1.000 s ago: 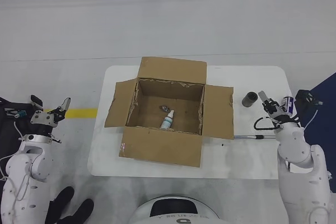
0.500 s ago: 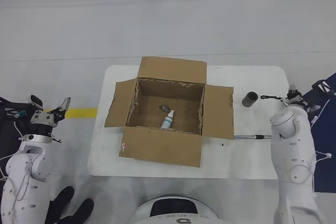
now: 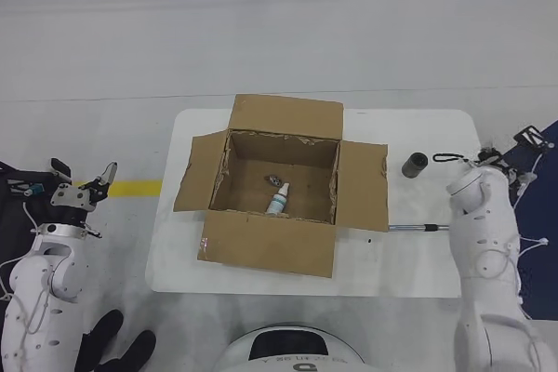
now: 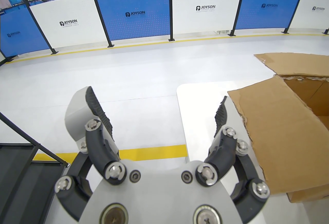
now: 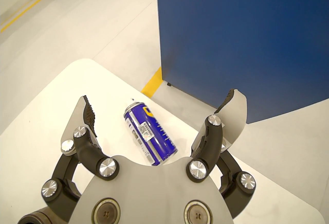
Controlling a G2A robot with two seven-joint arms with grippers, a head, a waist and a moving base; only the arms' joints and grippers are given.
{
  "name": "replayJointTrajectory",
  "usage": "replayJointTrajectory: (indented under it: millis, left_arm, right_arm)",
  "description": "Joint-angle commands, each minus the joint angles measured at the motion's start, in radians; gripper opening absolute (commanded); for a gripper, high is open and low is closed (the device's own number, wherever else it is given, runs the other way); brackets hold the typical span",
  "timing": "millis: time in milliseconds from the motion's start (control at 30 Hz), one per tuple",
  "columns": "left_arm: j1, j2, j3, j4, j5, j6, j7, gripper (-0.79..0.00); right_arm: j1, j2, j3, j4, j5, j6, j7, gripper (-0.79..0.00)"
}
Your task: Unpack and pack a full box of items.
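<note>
Right pincer swung outward (spread), blue can on table, cylinder nearby

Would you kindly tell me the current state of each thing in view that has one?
cardboard box: open, all four flaps folded outward.
white bottle: lying on the box floor.
blue can: lying on its side on the table, not gripped.
dark cylinder: resting on the table, untouched.
left gripper: open, empty, off the table's side.
right gripper: open, empty, over the blue can.
</note>
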Motion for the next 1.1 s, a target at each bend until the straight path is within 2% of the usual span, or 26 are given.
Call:
replayJointTrajectory:
  millis: [0,67,300,433,667,900,933,967,1000,1067]
  left_arm:
    - [0.0,0.0,0.0,0.0,0.0,0.0,0.0,0.0]
    - [0.0,0.0,0.0,0.0,0.0,0.0,0.0,0.0]
    - [0.0,0.0,0.0,0.0,0.0,0.0,0.0,0.0]
    - [0.0,0.0,0.0,0.0,0.0,0.0,0.0,0.0]
    - [0.0,0.0,0.0,0.0,0.0,0.0,0.0,0.0]
    - [0.0,0.0,0.0,0.0,0.0,0.0,0.0,0.0]
    - [0.0,0.0,0.0,0.0,0.0,0.0,0.0,0.0]
    - [0.0,0.0,0.0,0.0,0.0,0.0,0.0,0.0]
    - [0.0,0.0,0.0,0.0,0.0,0.0,0.0,0.0]
    - [0.0,0.0,0.0,0.0,0.0,0.0,0.0,0.0]
  right_arm:
    - [0.064,0.015,0.018,0.085,-0.018,-0.096,0.117,0.0]
    - [0.109,0.034,0.051,0.158,-0.046,-0.18,0.171,0.0]
    - [0.251,0.079,0.084,0.393,-0.161,-0.294,0.251,0.0]
    - [0.294,0.091,0.081,0.466,-0.172,-0.392,0.267,0.0]
    - [0.326,0.094,0.051,0.525,-0.188,-0.445,0.292,0.0]
    - [0.33,0.09,-0.004,0.539,-0.25,-0.435,0.324,0.0]
    - [0.33,0.089,-0.011,0.537,-0.257,-0.435,0.33,-0.095]
    - [0.329,0.088,-0.018,0.535,-0.266,-0.432,0.335,-0.286]
    - [0.328,0.087,-0.025,0.533,-0.272,-0.427,0.34,-0.385]
    - [0.326,0.084,-0.038,0.528,-0.281,-0.422,0.352,-0.462]
